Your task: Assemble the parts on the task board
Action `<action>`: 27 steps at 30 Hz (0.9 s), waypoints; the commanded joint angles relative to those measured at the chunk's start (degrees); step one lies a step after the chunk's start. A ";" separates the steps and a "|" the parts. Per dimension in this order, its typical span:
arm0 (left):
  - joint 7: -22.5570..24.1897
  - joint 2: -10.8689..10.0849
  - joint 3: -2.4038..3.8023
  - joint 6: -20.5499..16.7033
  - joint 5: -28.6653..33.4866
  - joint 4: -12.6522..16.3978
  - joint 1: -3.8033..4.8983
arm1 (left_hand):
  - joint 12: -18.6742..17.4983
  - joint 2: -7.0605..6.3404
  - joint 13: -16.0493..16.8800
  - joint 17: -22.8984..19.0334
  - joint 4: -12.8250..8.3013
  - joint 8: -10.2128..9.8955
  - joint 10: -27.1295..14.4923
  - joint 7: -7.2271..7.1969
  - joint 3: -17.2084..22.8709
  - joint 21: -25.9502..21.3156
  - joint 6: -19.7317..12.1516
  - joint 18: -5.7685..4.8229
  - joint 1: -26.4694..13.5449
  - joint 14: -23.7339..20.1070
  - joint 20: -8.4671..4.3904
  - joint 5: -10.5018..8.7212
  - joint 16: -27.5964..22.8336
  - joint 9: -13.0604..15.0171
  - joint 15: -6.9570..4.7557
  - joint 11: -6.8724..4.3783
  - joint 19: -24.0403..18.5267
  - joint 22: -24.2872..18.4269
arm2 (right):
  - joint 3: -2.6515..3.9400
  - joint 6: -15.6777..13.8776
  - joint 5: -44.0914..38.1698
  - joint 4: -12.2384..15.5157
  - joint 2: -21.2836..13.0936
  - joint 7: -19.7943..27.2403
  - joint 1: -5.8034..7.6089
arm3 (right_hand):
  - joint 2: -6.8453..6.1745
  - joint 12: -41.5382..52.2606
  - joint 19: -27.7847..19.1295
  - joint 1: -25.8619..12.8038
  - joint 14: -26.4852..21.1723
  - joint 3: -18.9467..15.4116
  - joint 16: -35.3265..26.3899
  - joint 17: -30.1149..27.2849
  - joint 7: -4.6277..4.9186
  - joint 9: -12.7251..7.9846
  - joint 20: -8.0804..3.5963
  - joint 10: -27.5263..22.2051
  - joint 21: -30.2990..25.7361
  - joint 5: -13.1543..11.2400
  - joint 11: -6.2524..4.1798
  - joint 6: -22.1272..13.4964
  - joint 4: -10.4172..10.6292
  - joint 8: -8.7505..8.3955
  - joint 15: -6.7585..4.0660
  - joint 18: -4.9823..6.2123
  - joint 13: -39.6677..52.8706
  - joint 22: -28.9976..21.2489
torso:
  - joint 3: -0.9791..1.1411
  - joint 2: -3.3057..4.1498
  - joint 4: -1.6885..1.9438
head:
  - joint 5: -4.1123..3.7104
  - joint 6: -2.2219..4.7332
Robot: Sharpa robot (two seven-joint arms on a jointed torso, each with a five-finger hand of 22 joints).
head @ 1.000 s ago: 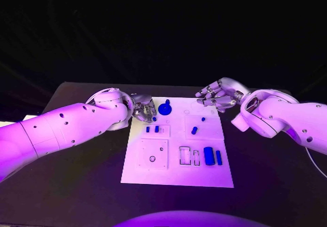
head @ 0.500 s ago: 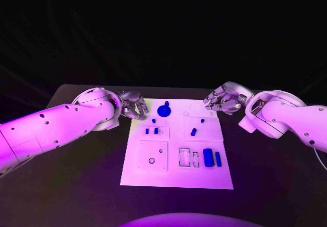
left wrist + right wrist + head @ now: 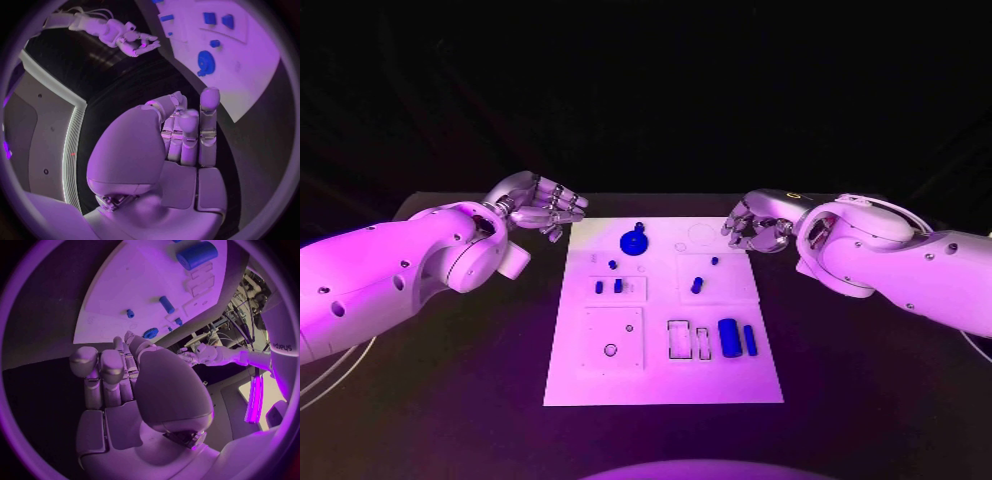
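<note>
- Task board (image 3: 661,375): one white plate, mid-table on the black table (image 3: 444,400).
- Blue parts on it, eight counted in the head view:
  - one round gear-like piece (image 3: 633,241) at the far end, and one small peg just nearer;
  - two small pegs (image 3: 609,286) side by side;
  - two small pieces (image 3: 697,284) right of them;
  - one thick cylinder (image 3: 730,338) and one thin bar (image 3: 750,340) at the near right.
- Left hand (image 3: 538,207): off the board's far left corner, fingers together and bent, holding nothing.
- Right hand (image 3: 754,228): off the far right corner, fingers curled in, empty.
</note>
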 commanded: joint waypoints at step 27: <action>12.10 -2.23 -0.85 0.75 33.13 10.14 -1.68 | 2.59 0.58 1.15 -2.43 0.69 0.47 -2.12 -0.07 -2.94 -5.71 -0.19 1.35 -3.25 -1.49 0.39 0.33 -1.38 -0.22 0.20 -0.09 -1.85 -3.71 | -0.34 3.23 -14.94 -2.78 5.60 -0.61 -3.58 | -0.93 -1.23 0.38 -0.27 0.73 2.97 -1.93 -2.05 0.38 -0.32 0.59 -0.23 -0.31 -0.75 0.36 0.11 -0.51 -1.35 0.79 -0.45 -3.63 0.04 | 0.08 0.12 0.05 | -0.92 0.01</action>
